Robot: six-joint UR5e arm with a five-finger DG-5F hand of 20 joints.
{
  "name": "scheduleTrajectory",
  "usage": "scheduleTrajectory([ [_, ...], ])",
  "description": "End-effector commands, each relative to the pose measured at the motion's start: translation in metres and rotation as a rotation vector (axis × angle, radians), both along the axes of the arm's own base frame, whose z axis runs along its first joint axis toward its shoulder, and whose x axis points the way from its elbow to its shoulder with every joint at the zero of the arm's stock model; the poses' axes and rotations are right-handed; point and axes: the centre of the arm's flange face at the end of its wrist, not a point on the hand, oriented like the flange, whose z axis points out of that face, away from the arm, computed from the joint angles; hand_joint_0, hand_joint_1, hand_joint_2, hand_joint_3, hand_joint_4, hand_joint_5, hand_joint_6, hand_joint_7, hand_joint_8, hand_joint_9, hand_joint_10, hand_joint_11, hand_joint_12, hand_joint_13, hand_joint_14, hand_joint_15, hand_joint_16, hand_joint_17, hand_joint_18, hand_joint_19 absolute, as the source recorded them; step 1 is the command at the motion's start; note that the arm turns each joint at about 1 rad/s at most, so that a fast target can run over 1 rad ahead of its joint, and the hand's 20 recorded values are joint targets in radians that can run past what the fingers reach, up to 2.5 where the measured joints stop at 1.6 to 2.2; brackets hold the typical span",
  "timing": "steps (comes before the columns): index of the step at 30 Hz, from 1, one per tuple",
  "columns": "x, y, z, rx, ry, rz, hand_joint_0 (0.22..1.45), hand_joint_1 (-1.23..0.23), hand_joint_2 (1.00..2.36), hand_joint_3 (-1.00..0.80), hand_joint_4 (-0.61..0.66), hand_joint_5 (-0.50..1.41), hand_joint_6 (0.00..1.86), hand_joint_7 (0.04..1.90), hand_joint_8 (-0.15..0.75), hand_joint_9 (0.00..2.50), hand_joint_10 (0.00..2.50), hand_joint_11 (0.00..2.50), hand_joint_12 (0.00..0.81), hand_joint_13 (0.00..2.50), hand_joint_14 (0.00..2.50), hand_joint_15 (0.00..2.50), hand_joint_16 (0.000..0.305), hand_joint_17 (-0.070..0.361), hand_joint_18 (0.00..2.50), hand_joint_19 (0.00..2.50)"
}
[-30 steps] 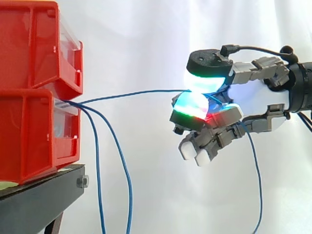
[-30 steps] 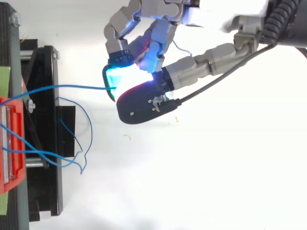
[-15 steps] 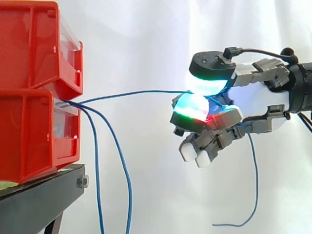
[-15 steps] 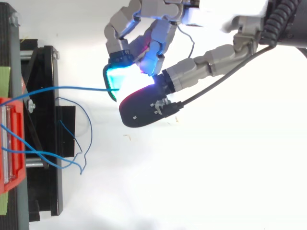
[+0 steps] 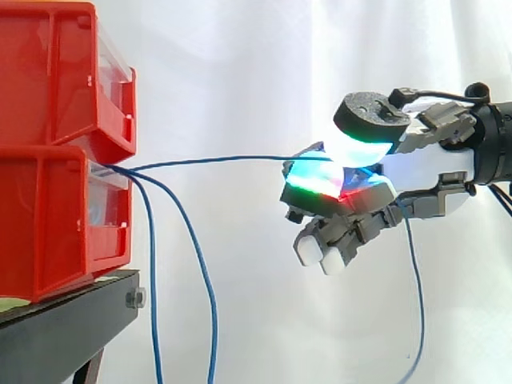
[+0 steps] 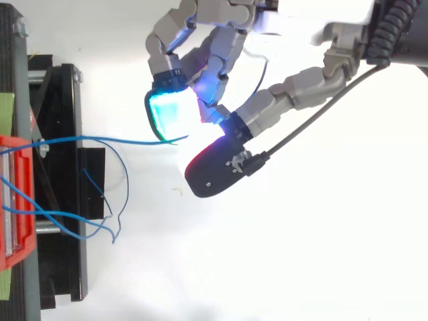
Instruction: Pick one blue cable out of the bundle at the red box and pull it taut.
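At mid-height of the side view, the blue cable is running almost level from the front of the lower red box at the left edge across to my hand, right of centre. It is bowing only slightly, so I am judging the picking-out as done and the tautening as nearly there. Past my hand the same cable is hanging down toward the bottom right. Seen from above, its line is wavering a little on the way to my hand. I cannot tell whether I am really clamping it or it is merely lying across my hand. Two other cables of the bundle are drooping from the box past the black stand at lower left, well apart from me.
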Motion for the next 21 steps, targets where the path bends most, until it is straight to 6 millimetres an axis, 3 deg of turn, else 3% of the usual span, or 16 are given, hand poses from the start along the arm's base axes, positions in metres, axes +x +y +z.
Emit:
scheduleTrajectory([
  [1, -0.0003, 0.0000, -0.0006, 0.000, 0.001, 0.000, 0.59, -0.80, 1.00, -0.50, 0.20, -0.13, 0.89, 1.09, 0.362, 1.21, 0.01, 1.36, 0.391, 0.73, 0.02, 0.43, 0.053, 0.119, 0.68, 0.43],
  [9, 0.0000, 0.0000, 0.0002, 0.000, 0.000, 0.000, 0.61, -0.74, 1.01, -0.43, 0.18, -0.13, 0.89, 1.13, 0.361, 1.23, 0.01, 1.37, 0.388, 0.73, 0.02, 0.43, 0.052, 0.118, 0.68, 0.44],
  [21, -0.0003, 0.0002, -0.0007, -0.001, 0.003, -0.008, 0.62, -0.75, 1.01, -0.34, 0.23, -0.11, 0.89, 1.20, 0.374, 1.30, 0.01, 1.39, 0.388, 0.76, 0.02, 0.42, 0.052, 0.117, 0.70, 0.44],
])
